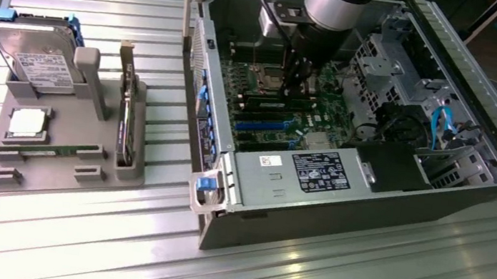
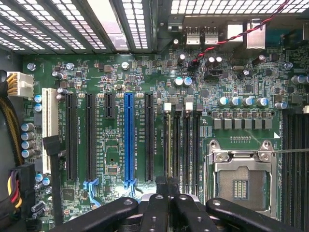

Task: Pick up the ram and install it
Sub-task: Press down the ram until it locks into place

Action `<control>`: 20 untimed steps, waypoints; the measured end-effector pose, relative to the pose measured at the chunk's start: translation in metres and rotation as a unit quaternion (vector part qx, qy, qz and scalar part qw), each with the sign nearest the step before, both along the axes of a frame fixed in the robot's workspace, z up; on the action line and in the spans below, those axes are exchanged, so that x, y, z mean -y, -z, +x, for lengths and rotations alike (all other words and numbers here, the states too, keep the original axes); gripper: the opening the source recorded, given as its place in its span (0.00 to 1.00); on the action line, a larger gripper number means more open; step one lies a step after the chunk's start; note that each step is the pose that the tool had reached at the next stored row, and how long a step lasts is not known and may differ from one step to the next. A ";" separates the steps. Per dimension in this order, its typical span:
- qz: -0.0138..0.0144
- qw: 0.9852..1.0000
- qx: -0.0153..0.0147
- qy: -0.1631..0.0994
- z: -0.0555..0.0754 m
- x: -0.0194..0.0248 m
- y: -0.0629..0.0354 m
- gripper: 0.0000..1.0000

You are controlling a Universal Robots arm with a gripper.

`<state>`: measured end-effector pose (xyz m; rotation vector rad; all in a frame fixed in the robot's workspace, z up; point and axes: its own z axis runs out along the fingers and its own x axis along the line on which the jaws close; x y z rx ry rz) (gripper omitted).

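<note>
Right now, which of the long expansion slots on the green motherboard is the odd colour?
The single bright blue expansion slot in the middle of the row; the long slots on either side of it are black.

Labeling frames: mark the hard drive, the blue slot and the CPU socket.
hard drive (image 1: 36, 57): exterior view, on its label face, standing in the grey holder.
blue slot (image 2: 129, 140): wrist view, middle of its long blue body on the motherboard.
CPU socket (image 2: 240, 183): wrist view, on the open socket's centre inside the metal frame.

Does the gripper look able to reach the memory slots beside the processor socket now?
Probably yes. The case side is open, the gripper hangs directly over the memory slots, and no cable or card seems to lie between them.
</note>
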<state>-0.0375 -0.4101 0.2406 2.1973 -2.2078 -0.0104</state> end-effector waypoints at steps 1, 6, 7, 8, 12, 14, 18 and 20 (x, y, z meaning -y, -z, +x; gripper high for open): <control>0.000 1.000 0.000 0.000 0.000 0.0000 -0.0001 0.11; 0.000 1.000 0.000 0.000 0.000 0.0000 0.0014 0.11; 0.000 1.000 0.000 0.000 0.000 0.0000 0.0019 0.11; 0.000 1.000 0.000 0.000 0.000 0.0000 0.0024 0.11; 0.000 1.000 0.000 0.000 0.000 0.0000 0.0039 0.11; 0.000 1.000 0.000 0.000 0.000 0.0000 0.0044 0.11; 0.000 1.000 0.000 0.000 0.000 0.0000 0.0053 0.11; 0.000 1.000 0.000 0.000 0.000 0.0000 0.0054 0.11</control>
